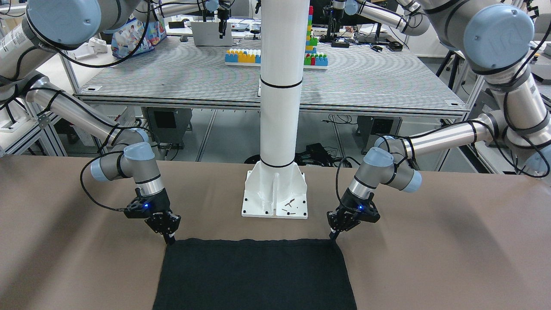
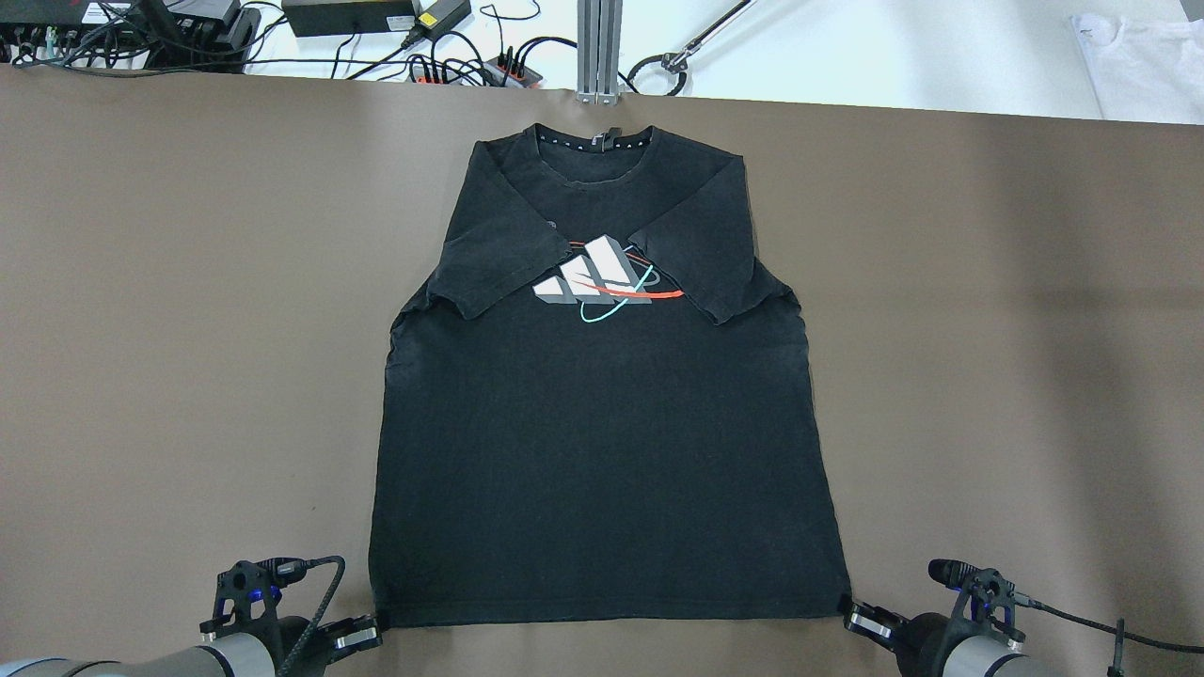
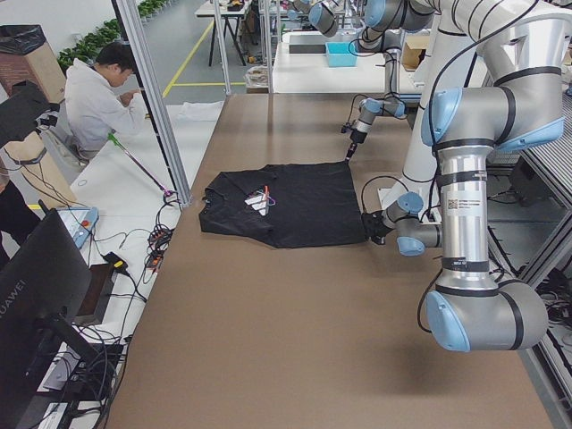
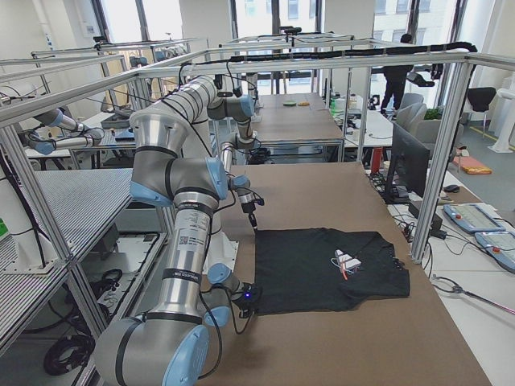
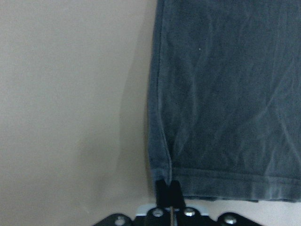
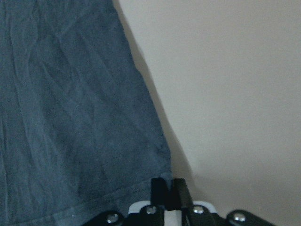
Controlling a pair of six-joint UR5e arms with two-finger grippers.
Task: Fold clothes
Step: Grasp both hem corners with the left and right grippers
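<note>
The black T-shirt (image 2: pixel 602 451) lies flat and face up in the middle of the brown table (image 2: pixel 188 329), its collar (image 2: pixel 597 146) near the top edge of the overhead view and its hem (image 2: pixel 602 616) running along the bottom. Both sleeves (image 2: pixel 489 263) are turned inward over the chest, partly covering the printed logo (image 2: pixel 597 282). The left gripper (image 2: pixel 369 628) sits at the hem's lower-left corner and the right gripper (image 2: pixel 851 616) at its lower-right corner. In the left wrist view the two fingers are pressed together with that corner of the hem pinched between them; the right fingers are still closing on theirs. The cloth between the two corners lies smooth, with only light creases. Bare table stretches wide to the left and right of the shirt. In the front-facing view the base plate (image 1: pixel 275 196) of the white pole (image 1: pixel 280 86) stands between the two arms, near the hem but apart from it.
</note>
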